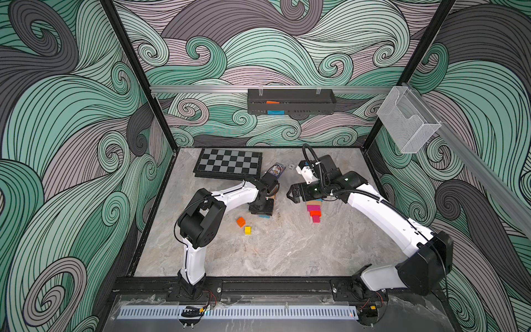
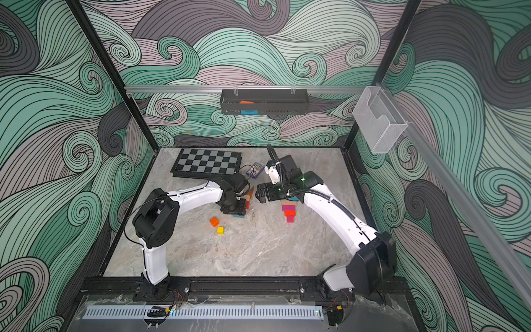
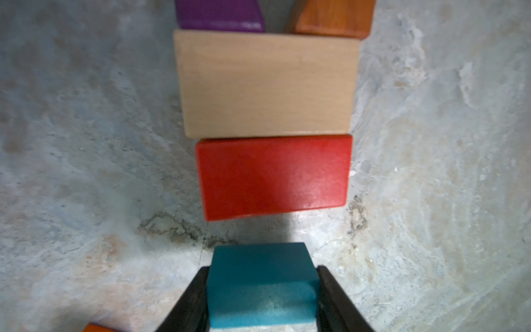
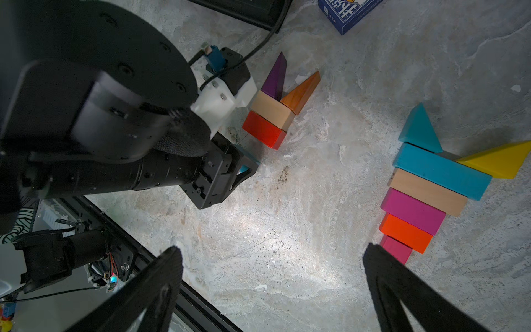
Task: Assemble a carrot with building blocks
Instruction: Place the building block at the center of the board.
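Left wrist view: left arm (image 1: 235, 197) points down, left jaws clamping teal block (image 3: 260, 287); right wrist view: right jaws gape wide.

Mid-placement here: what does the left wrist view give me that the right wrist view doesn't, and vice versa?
Left wrist only: the left claw clamped on the sides of the teal block, a clear gap short of the red block. Right wrist only: the open right claw, the other block carrot, the blue card box. Both: red block, beige block, purple wedge, brown wedge.
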Controlling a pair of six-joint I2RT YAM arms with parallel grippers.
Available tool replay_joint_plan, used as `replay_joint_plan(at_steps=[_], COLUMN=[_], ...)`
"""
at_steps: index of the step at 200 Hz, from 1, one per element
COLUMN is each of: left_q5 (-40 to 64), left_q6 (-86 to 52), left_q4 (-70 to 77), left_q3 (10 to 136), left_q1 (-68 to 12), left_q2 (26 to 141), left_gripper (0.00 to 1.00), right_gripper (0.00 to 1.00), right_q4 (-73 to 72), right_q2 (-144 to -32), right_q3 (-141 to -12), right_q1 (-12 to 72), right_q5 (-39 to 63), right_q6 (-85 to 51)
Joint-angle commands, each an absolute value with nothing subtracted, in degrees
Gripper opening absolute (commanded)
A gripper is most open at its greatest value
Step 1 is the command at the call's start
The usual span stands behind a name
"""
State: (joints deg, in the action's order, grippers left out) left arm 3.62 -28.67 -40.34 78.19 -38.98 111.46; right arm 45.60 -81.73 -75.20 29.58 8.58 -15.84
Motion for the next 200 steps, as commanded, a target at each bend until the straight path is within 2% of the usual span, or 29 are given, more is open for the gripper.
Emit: replay_joint_plan(at_steps=[1,105,113,152,200], left_q5=[3.2,0.3,0.2,0.2,0.0], left_q6=[-27.8,-26.7,-26.9,-27.3,-27.6], left_q4=[-39.8,-39.6,-39.5,-39.1,-38.8], left_q3=[80.0,81.1,80.8,79.7,79.2], left_q1=[-39.4,-39.5,-39.5,-39.5,-39.7], left_q2=[112.5,115.0,114.8,114.3,113.9], left_gripper=[0.25,0.27,0.29,0.52,0.62], right_gripper=[0.99,0.99,0.99,0.98,0.99], right_q4=[45.5,44.7,44.8,44.7,44.7], right_q2=[-82.1,-82.5,-82.6,-82.8,-82.9], right_q3=[-74.5,-73.9,-73.9,-73.9,-73.9], right_q1=[29.3,29.3,29.3,29.3,29.3], right_q5=[9.7,10.2,10.3,10.5,10.6], right_q6=[-16.3,-16.5,-16.6,-16.6,-16.7])
